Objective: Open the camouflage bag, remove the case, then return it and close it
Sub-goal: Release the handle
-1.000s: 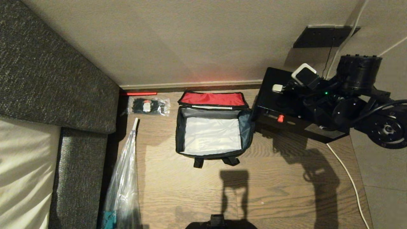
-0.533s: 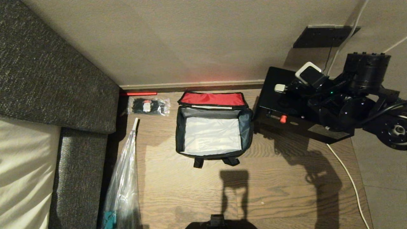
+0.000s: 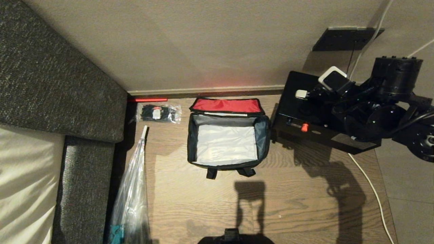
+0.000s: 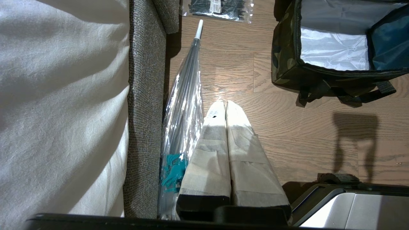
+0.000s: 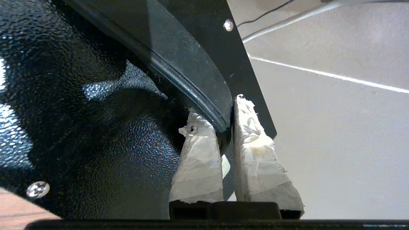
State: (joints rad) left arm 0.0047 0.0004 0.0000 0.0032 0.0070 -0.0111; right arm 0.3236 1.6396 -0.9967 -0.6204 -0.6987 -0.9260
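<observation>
My right end effector (image 5: pixel 225 127) is clamped on the handle of the black case (image 3: pixel 305 115), held off the floor beside the open camouflage bag (image 3: pixel 227 135). My left end effector (image 4: pixel 225 110) hangs closed, empty.

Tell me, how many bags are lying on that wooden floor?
1 proper bag: the camouflage bag sits open mid-floor, red-lined lid flipped back towards the wall. Left of it lies a small clear packet, more a packet than a bag. The sofa could hide others.
</observation>
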